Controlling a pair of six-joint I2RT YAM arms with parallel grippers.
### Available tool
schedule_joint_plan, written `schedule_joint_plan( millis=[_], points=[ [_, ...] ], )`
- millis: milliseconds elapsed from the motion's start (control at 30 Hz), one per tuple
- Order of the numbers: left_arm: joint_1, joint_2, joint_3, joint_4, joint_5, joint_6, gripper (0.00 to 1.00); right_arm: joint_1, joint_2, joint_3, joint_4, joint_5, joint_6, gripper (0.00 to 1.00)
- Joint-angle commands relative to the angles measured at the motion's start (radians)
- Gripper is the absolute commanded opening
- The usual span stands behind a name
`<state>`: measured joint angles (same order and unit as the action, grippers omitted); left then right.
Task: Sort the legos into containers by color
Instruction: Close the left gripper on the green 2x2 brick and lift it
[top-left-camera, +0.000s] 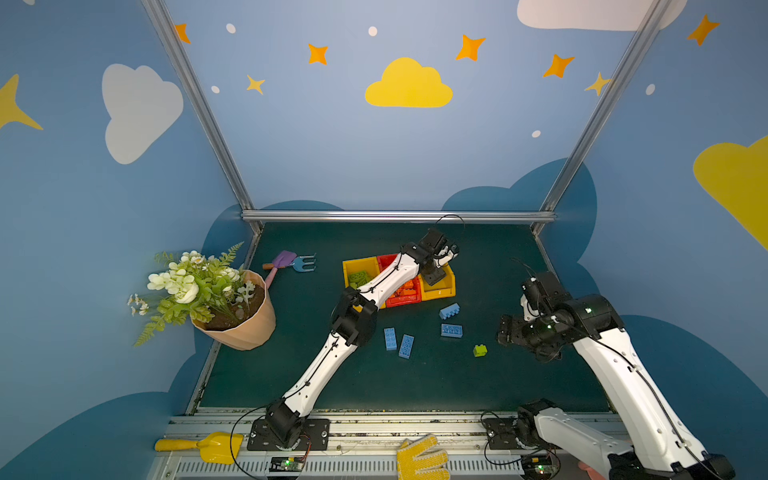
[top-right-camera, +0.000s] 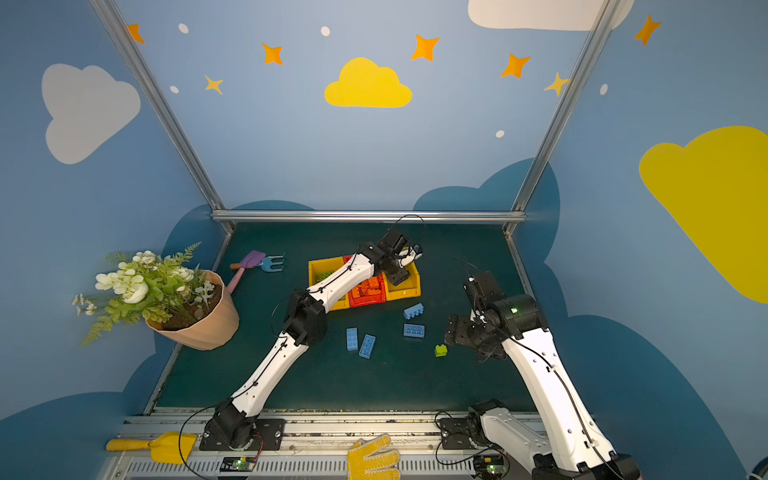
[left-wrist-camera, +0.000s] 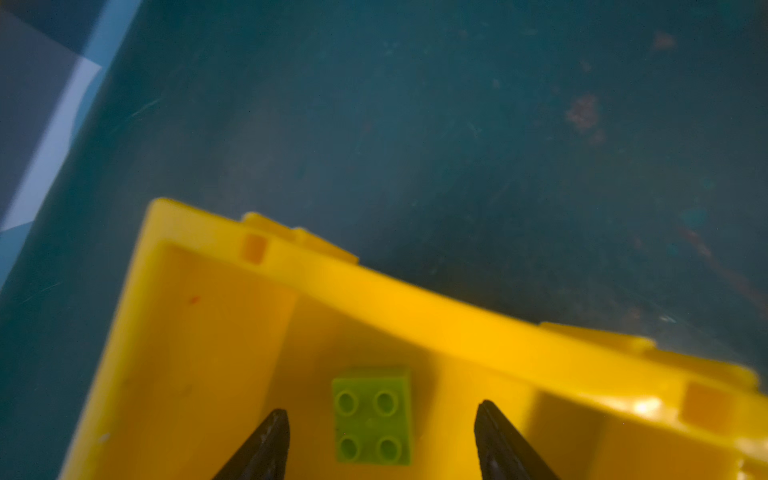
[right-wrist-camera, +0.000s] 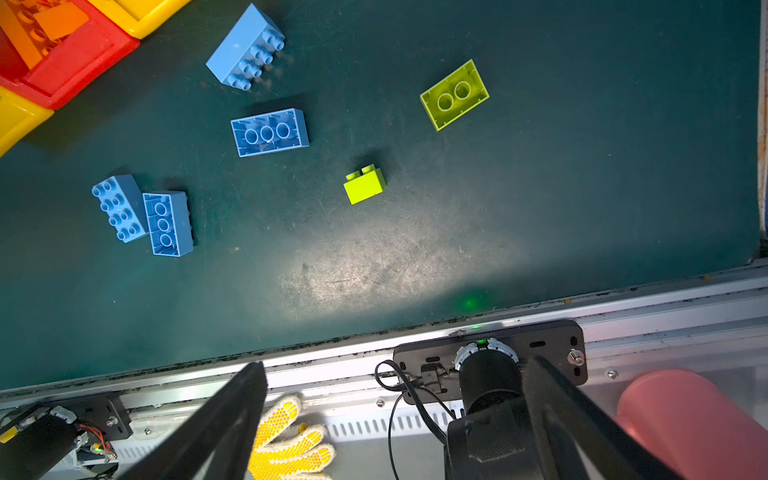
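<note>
Bins: three glossy moulded plastic bins, rectangular and open-topped, are joined in a row: left yellow bin (top-left-camera: 358, 262), red bin (top-left-camera: 402, 301), right yellow bin (top-left-camera: 439, 293).
- The left yellow bin holds lime green bricks (top-left-camera: 359, 277).
- The red bin is heaped with orange bricks (top-left-camera: 405, 289).
- In the left wrist view, one green square brick (left-wrist-camera: 372, 415) lies flat on the right yellow bin's smooth floor, four studs up, near a rounded wall.

Left pincer (left-wrist-camera: 380, 413): it hangs over the right yellow bin. Its black tapered fingers are parted, one on each side of the green square brick with a gap on both sides. It grips nothing.

Right pincer (right-wrist-camera: 392, 370): it is spread wide with nothing between the fingers, and sits raised over the right side of the tabletop (top-left-camera: 291, 374).

Tabletop surface: a dark green mat, scuffed pale toward the front.

Loose on the mat:
- Four long light blue bricks (right-wrist-camera: 269, 132). Two lie hollow side up, one lies studs up, and one is tipped on its side near the right yellow bin. Two of them lie just beside each other.
- A small green brick (right-wrist-camera: 365, 185) lies on its side.
- An upturned green brick (right-wrist-camera: 455, 94) shows two round tubes and lies well apart from the small one.

Room: open mat runs from the loose bricks to the metal front rail (right-wrist-camera: 665, 299). The flower pot (top-left-camera: 245, 328) sits at the left edge, well apart from the bins.
</note>
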<state>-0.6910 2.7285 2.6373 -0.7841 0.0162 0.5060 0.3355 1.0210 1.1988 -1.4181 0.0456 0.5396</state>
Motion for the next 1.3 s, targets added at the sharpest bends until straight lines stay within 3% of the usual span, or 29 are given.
schedule_joint_plan(
  millis=[0,333,633,733,867,967,1267],
  points=[
    [-0.003,0.031,-0.051,-0.09,-0.026,0.008,0.68,-0.003,-0.005,0.018,-0.018,0.017,0.011,0.94],
    [0.001,-0.036,-0.103,-0.154,-0.096,-0.019,0.69,-0.005,-0.032,-0.022,0.017,0.011,0.022,0.94],
    [0.037,-0.034,-0.045,-0.222,0.03,-0.065,0.67,-0.009,-0.035,-0.021,0.016,0.008,0.019,0.94],
    [0.041,-0.025,-0.046,-0.235,0.034,-0.069,0.59,-0.007,-0.039,-0.017,0.015,0.008,0.021,0.94],
    [0.042,-0.017,-0.045,-0.252,0.031,-0.082,0.41,-0.009,-0.05,-0.016,0.01,0.003,0.027,0.94],
    [0.043,-0.026,-0.055,-0.26,0.031,-0.1,0.38,-0.008,-0.066,-0.025,0.014,-0.013,0.031,0.94],
    [0.041,-0.072,-0.075,-0.258,0.03,-0.116,0.11,-0.008,-0.113,-0.051,0.016,-0.035,0.063,0.94]
  ],
)
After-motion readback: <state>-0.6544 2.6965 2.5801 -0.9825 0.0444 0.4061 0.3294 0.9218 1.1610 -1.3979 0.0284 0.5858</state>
